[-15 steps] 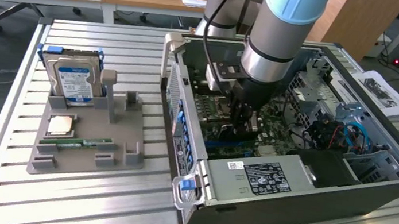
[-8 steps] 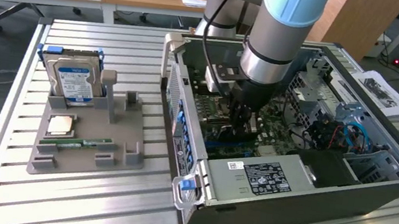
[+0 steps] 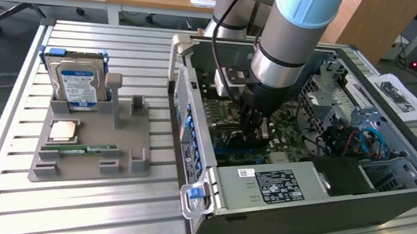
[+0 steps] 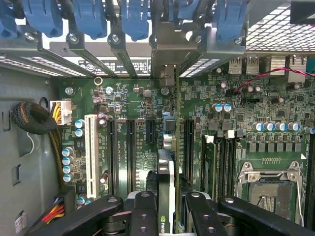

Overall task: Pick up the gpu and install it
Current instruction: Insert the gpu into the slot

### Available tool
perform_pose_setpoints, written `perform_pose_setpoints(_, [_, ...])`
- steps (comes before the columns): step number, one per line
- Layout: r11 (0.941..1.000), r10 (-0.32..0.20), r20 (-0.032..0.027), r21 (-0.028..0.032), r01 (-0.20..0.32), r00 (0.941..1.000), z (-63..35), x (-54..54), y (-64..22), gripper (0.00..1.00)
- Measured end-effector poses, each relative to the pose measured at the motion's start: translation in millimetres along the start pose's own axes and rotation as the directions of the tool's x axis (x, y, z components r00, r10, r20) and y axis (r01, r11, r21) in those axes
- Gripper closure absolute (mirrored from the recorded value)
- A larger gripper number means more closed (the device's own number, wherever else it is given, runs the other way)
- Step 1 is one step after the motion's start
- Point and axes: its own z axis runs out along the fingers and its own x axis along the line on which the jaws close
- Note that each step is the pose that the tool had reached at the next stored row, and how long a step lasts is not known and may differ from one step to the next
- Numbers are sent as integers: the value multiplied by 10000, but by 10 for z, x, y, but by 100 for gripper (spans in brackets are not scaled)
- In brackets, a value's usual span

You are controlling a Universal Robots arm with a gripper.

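Gpu [image 4: 166, 196] lower end hidden between fingers [image 4: 142, 216]; motherboard [image 4: 138, 105] labels unreadable.

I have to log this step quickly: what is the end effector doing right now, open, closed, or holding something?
End effector: closed on the graphics card, held edge-on above the motherboard slots inside the computer case.

Matt grey metal case [image 3: 326, 205], ribbed alu table [image 3: 83, 209], glossy green motherboard [image 4: 133, 98], black plastic end effector [image 4: 167, 206].

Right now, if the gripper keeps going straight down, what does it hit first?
Probably the motherboard: the gripper holds the gpu edge-on above the expansion slots, so the card meets a slot first. Exact gap unclear.
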Motion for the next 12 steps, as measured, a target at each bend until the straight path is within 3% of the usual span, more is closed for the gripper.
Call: perform_pose_setpoints(12, [10000,0,2,0,0,10000,8,0,0,73])
